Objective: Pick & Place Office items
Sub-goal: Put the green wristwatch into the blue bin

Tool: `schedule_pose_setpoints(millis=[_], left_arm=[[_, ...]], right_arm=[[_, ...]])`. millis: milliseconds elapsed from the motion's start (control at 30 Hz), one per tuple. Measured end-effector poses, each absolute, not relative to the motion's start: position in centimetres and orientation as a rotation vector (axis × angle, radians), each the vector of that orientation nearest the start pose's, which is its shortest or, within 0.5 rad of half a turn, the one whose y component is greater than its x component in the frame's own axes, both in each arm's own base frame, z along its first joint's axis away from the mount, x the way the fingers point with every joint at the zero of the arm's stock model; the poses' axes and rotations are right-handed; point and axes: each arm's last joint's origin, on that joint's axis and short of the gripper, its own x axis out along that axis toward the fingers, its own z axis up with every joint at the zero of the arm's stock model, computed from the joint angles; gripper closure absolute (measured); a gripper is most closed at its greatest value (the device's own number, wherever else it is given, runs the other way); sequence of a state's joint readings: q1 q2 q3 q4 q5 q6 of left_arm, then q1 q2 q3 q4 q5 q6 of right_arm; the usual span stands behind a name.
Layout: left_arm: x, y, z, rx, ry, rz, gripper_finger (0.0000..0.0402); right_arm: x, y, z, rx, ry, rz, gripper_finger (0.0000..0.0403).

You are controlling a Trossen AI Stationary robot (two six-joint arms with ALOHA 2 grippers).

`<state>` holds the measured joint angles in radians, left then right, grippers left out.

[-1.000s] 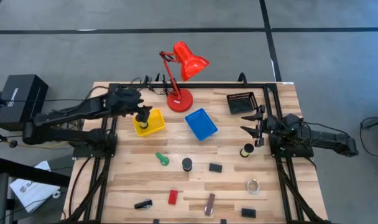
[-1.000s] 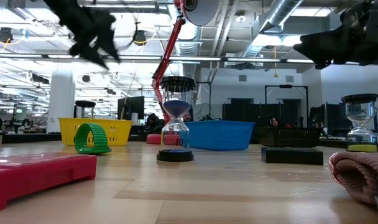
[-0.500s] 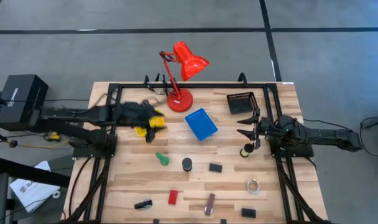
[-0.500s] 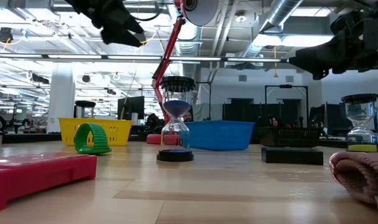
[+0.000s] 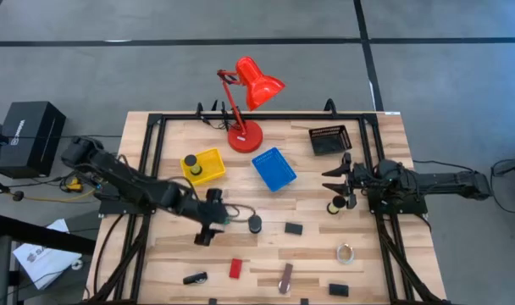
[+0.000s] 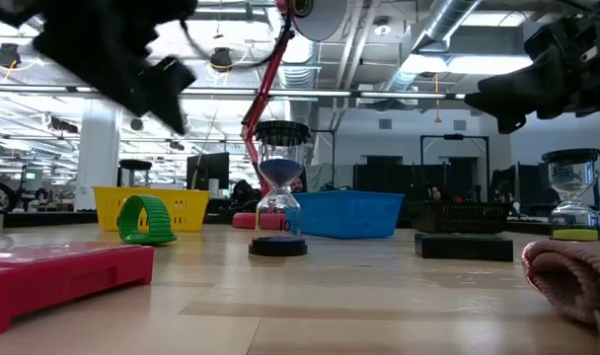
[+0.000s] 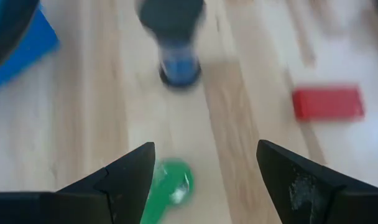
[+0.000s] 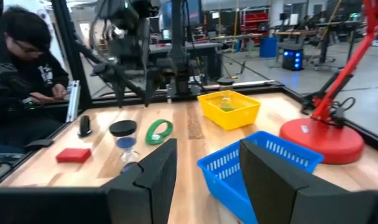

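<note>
Hovering above the table centre, the left gripper (image 7: 204,180) is spread wide and empty; the green piece (image 7: 167,190) lies between its fingers, just below. The right gripper (image 5: 338,178), part-open and empty, waits well apart.

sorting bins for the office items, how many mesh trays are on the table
3, all along the far side: a yellow tray left of the red lamp's base, a blue tray right of it, and a black tray near the right arm.

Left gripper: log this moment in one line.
left gripper: open, above green piece | right gripper: open, above hourglass | nothing held
</note>
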<state>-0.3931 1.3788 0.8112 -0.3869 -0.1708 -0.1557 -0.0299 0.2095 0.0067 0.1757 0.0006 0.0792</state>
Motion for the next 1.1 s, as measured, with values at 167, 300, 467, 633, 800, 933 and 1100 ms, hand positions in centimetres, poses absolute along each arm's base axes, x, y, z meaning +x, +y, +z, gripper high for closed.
schedule_pose_setpoints(millis=[167, 300, 467, 633, 800, 933, 1100], left_arm=[[24.1, -9.9, 18.0, 0.289, 1.063, -0.022, 0.0124], [24.4, -9.9, 16.6, 0.348, 1.125, 0.019, 0.0124], [24.8, -9.9, 15.0, 0.462, 1.186, -0.002, 0.0124], [25.2, -9.1, 14.4, 0.508, 1.205, 0.015, 0.0131], [25.4, -8.6, 14.7, 0.488, 1.197, 0.036, 0.0181], [25.4, -8.5, 14.7, 0.484, 1.199, 0.04, 0.0245], [25.6, -8.0, 14.7, 0.473, 1.203, 0.054, 0.0333]], right_arm=[[11.0, 0.1, 16.4, 0.08, 0.042, 0.003, 0.0239], [11.0, 0.3, 16.2, 0.078, 0.066, 0.028, 0.0238], [10.9, 0.6, 15.4, 0.076, 0.151, 0.048, 0.0239], [10.9, 0.6, 14.9, 0.077, 0.194, 0.051, 0.0239], [10.9, 0.6, 14.9, 0.077, 0.194, 0.051, 0.0239], [10.9, 0.6, 14.9, 0.077, 0.194, 0.051, 0.024], [10.9, 0.6, 14.9, 0.076, 0.194, 0.051, 0.024]])
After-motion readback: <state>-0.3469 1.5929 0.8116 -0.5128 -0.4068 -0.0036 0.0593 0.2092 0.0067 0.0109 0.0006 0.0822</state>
